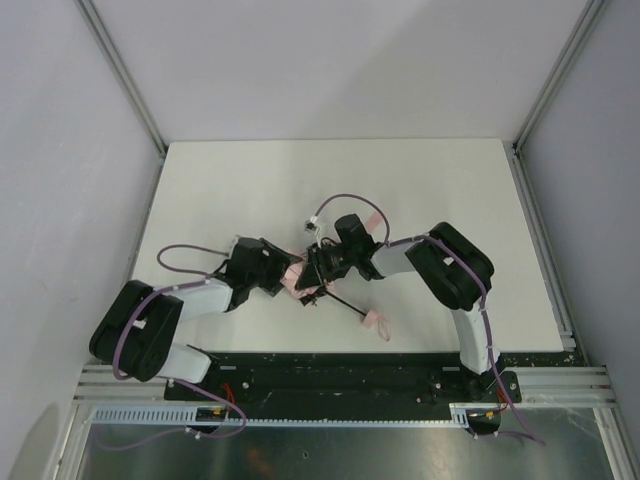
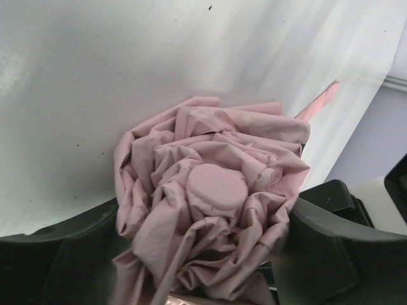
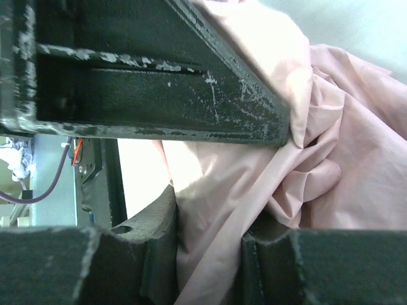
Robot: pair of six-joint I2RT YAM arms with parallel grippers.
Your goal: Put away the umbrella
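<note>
the umbrella (image 2: 213, 187) lay mid-surface (image 1: 450, 200), its pink canopy bunched between both arms. the right tool (image 1: 318, 268) was clamped on a fold of fabric. the left tool (image 1: 281, 279) straddled the bundle, spread wide; whether it gripped, i couldn't tell.

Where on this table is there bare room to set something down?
The far half of the table, from its back edge to mid-table, is bare. Crowded at front centre, where the left gripper and right gripper meet on the umbrella.
</note>
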